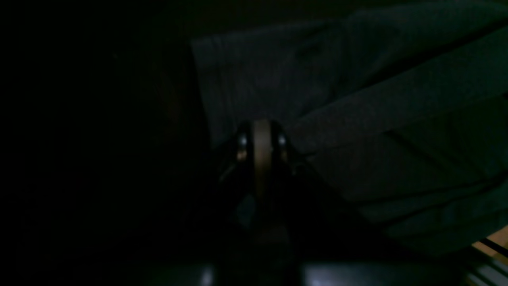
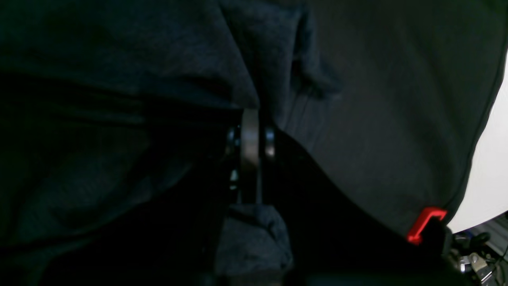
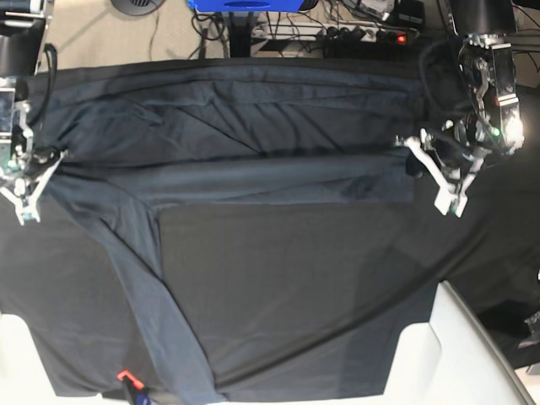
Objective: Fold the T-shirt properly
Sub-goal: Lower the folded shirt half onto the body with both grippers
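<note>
The dark slate-grey T-shirt (image 3: 253, 118) lies spread across the far half of the table, with a folded band stretched taut between both grippers. One strip of it trails diagonally toward the near left edge. My left gripper (image 3: 419, 160) is at the band's right end, shut on the T-shirt. In the left wrist view its fingers (image 1: 262, 131) are pressed together at a fold of the T-shirt (image 1: 357, 119). My right gripper (image 3: 40, 173) is shut on the shirt's left end. In the right wrist view it (image 2: 250, 119) pinches bluish T-shirt fabric (image 2: 139, 39).
A black tablecloth (image 3: 287, 287) covers the table under the shirt, also seen in the right wrist view as tablecloth (image 2: 397, 119). A red clip (image 3: 125, 374) sits at its near left edge. White surfaces (image 3: 472, 354) show at the near corners. Cables and a power strip (image 3: 363, 34) lie behind.
</note>
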`<control>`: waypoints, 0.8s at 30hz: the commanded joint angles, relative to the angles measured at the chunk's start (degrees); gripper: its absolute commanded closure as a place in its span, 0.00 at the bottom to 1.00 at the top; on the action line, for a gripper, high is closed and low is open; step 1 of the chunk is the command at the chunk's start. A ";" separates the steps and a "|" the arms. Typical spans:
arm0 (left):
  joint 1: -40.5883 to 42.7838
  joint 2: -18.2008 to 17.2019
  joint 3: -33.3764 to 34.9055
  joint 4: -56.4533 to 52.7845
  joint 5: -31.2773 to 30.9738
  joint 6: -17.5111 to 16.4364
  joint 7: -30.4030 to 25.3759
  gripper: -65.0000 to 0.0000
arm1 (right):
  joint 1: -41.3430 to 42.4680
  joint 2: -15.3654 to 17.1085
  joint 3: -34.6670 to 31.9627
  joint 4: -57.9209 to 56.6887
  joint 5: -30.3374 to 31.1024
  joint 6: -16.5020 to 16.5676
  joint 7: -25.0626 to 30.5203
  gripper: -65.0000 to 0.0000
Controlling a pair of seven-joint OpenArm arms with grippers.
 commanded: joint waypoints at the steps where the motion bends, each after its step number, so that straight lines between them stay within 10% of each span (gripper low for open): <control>1: -0.11 -0.97 -0.35 2.10 -0.48 -0.03 -1.01 1.00 | 1.09 1.23 0.96 0.80 -0.66 -0.49 0.51 1.00; 24: 2.53 -0.97 -0.52 5.09 -0.39 -0.03 -1.10 1.00 | -0.14 -0.62 3.42 1.24 -0.74 -0.49 0.33 1.00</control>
